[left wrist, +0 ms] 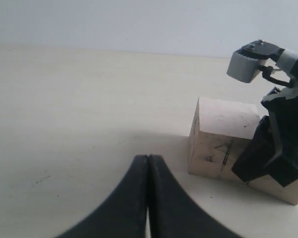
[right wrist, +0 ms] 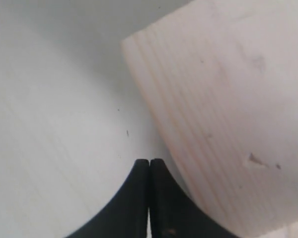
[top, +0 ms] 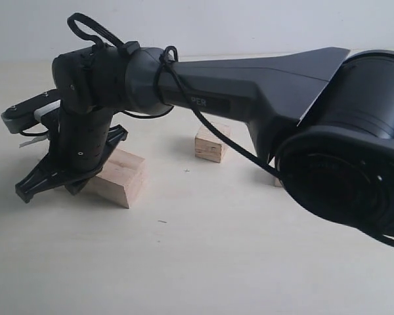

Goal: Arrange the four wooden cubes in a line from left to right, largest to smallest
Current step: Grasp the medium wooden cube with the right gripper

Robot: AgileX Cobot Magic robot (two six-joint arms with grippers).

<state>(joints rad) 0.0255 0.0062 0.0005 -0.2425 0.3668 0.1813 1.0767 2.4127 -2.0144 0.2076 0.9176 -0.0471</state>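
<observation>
Largest cube [top: 121, 177]: sitting on the counter [top: 217, 262], lower left of the exterior frame.
Right gripper [right wrist: 149, 166]: reaching across, tips pressed together, gripping nothing, crowding the cube's left side.
Left gripper [left wrist: 148, 162]: tips meeting, carrying nothing, hanging back.
Nearer arm: right.
Smaller cube [top: 211, 143]: waiting mid-frame.

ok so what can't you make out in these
1. Two of the four cubes: the exterior view shows only the largest cube, a smaller cube and a sliver of another; the right arm blocks what lies behind it.
2. Largest cube's full outline, right wrist view: cut off by the frame edges.
3. Whether the right claw touches that cube: too close to tell.
4. Left claw: outside the exterior view.
</observation>
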